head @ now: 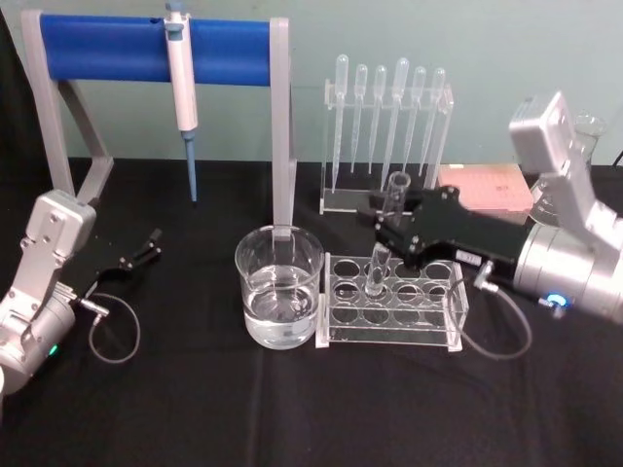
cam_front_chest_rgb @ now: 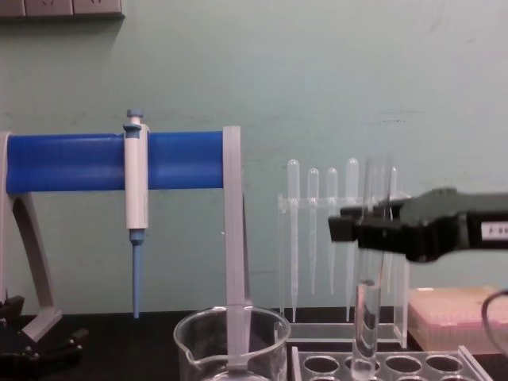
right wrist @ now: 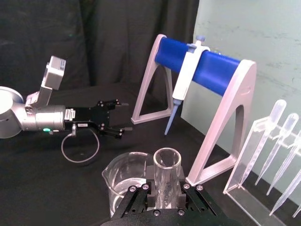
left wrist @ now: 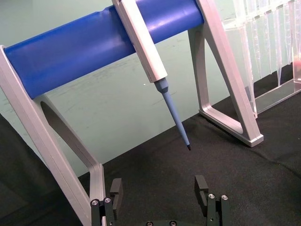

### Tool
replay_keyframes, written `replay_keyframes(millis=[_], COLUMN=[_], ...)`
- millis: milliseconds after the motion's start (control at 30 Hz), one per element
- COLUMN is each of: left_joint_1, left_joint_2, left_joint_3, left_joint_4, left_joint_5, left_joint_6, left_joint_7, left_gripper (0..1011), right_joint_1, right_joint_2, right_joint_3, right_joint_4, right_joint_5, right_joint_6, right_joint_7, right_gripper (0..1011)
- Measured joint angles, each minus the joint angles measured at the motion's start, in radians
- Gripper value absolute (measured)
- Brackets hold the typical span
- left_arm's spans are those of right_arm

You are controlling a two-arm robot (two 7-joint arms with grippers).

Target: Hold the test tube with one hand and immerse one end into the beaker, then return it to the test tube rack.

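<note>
Right tool (head: 389, 219) clenched on test tube (head: 379, 265) near its top. Tube upright, lower end at back-row hole of rack (head: 389, 337). Beaker (head: 255, 292), water inside, just beside rack on its left. Left tool (head: 144, 249) released, parked at left side of tabletop (head: 292, 418), well apart.

The right tool (cam_front_chest_rgb: 361, 226) reaches in from the right edge, its black jaws closed on the upper part of the upright test tube (cam_front_chest_rgb: 367, 317). Directly below the tool, the tube's rounded end reaches the rack (cam_front_chest_rgb: 413, 363). The beaker (cam_front_chest_rgb: 230, 343) stands lower, to the tool's left, and the pipettes (cam_front_chest_rgb: 313, 230) hang behind it.
</note>
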Motion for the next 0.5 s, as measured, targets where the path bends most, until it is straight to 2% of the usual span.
replay_keyframes(millis=[167, 500], left_joint_1=[0.000, 0.000], left_joint_2=[0.000, 0.000], left_joint_3=[0.000, 0.000], left_joint_4=[0.000, 0.000], left_joint_5=[0.000, 0.000], left_joint_6=[0.000, 0.000], left_joint_7=[0.000, 0.000], left_gripper=[1000, 1000], right_joint_1=[0.042, 0.091], right_joint_2=[0.019, 0.045], right_joint_3=[-0.001, -0.005], right_joint_4=[-0.014, -0.046], right_joint_5=[0.025, 0.060], right_joint_6=[0.045, 0.080], right_joint_7=[0.011, 0.011], right_gripper=[224, 223])
